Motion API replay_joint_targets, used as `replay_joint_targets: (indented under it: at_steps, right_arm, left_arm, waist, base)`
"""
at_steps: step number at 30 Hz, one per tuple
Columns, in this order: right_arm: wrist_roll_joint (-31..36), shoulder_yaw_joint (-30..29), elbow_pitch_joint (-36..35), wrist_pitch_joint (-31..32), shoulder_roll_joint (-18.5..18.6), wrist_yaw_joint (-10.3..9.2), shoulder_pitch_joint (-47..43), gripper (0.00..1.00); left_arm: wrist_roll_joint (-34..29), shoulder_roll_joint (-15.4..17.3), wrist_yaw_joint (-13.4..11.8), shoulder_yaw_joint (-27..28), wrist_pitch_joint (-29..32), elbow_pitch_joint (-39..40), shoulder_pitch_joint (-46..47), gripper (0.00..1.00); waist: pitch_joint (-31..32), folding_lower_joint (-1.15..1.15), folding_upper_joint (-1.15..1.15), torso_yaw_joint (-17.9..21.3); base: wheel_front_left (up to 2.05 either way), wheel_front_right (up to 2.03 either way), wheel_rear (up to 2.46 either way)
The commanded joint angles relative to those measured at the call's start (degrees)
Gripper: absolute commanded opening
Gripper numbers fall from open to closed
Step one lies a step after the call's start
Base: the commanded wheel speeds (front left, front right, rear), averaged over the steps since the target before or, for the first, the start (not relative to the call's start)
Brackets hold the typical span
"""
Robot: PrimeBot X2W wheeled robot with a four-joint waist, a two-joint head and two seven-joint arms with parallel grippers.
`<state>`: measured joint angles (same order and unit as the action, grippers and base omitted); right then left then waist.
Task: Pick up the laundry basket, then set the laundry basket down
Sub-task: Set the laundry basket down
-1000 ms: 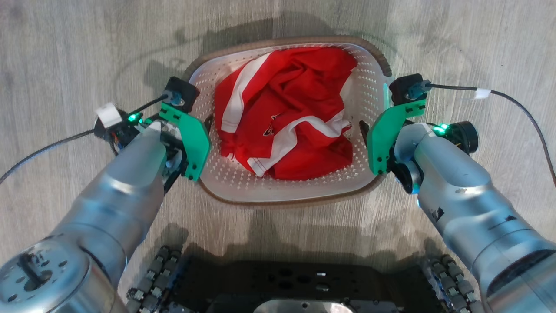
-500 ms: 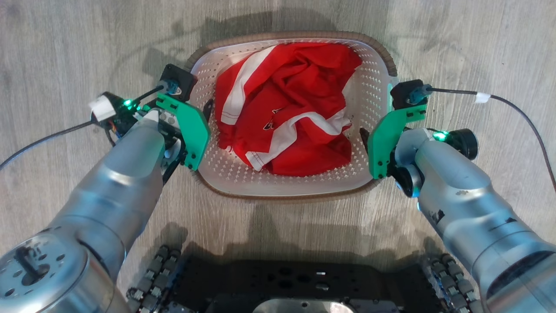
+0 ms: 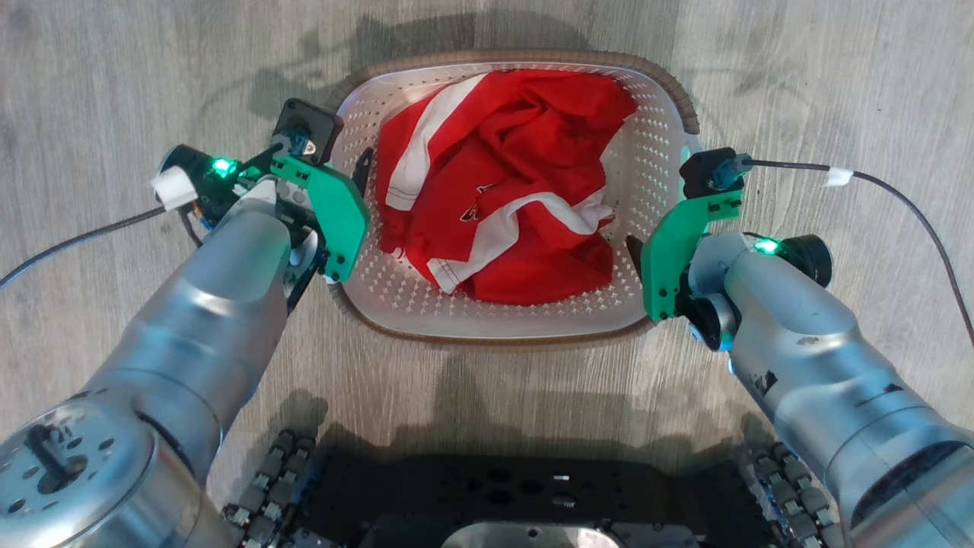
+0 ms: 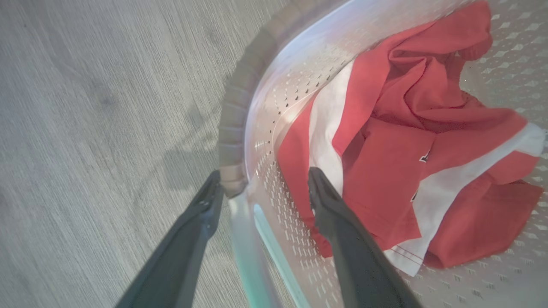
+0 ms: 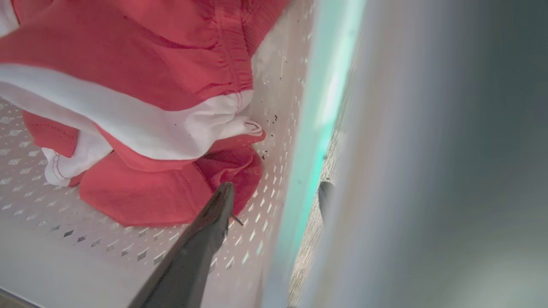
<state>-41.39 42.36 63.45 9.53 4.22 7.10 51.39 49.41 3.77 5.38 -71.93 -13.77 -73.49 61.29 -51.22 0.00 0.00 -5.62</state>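
Both arms are down at the laundry basket (image 3: 487, 323), which looks to be sitting on the wood-grain floor (image 3: 799, 91) squarely between the two grippers, a crumpled red-and-white garment (image 3: 517, 190) heaped inside.

The left gripper (image 4: 264, 175) has its jaws spread wide and straddles the basket's left wall. The outer finger (image 4: 201, 209) is outside, its tip right against the brown woven rim (image 4: 233, 128). The inner finger (image 4: 329, 209) is inside, over the edge of the garment. Nothing is pinched.

On the other side, the right gripper (image 5: 276, 187) is just as wide, astride the right wall. One finger (image 5: 201, 239) is inside above the perforated floor, close to the red cloth. The other fingertip (image 5: 325, 192) peeks out beyond the pale wall, half hidden. No squeeze here either.

By my read this is the grasp set-up for the pick-up: both grippers are placed and neither has closed.

The next move calls for both jaws to close on their walls together. The inner fingers need to miss the loose fabric. Then comes an even, level lift, so the basket doesn't tip or slide out of one side.
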Motion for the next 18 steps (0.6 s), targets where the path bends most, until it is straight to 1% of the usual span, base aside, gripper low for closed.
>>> replay_joint_targets:
  at_steps: [1,5,9,12,18]
  right_arm:
    - [-0.5,0.9,-0.5,0.3,-1.3,0.39,-3.4,1.00]
    - [-1.0,1.4,-0.2,0.3,-1.3,0.39,-3.4,1.00]
    - [-1.4,1.7,0.2,-0.2,-1.3,0.39,-3.1,1.00]
    - [-1.4,1.9,0.6,-0.8,-1.3,0.39,-2.7,1.00]
    - [-1.9,2.5,1.4,-2.6,-1.3,0.39,-2.7,1.00]
  left_arm:
    - [-0.4,1.2,-0.6,0.5,-0.8,-0.4,0.7,1.00]
    - [-0.7,1.2,-1.1,0.9,-1.1,-0.2,1.0,1.00]
    - [-1.7,1.9,-2.6,2.2,-1.2,2.4,1.5,1.00]
    - [-2.5,2.5,-3.0,2.9,-1.2,3.3,0.7,1.00]
    - [-3.8,3.3,-4.0,4.5,-1.2,3.5,-1.6,1.00]
  waist:
    - [0.0,0.00,0.00,0.0]
    - [0.0,0.00,0.00,0.0]
    - [0.1,0.00,0.00,-0.1]
    - [0.5,0.00,0.00,0.0]
    - [3.6,0.00,0.00,0.6]
  base:
    - [0.00,0.00,0.00]
    - [0.00,0.00,0.00]
    - [0.00,0.00,0.00]
    - [0.00,0.00,0.00]
    - [0.00,0.00,0.00]
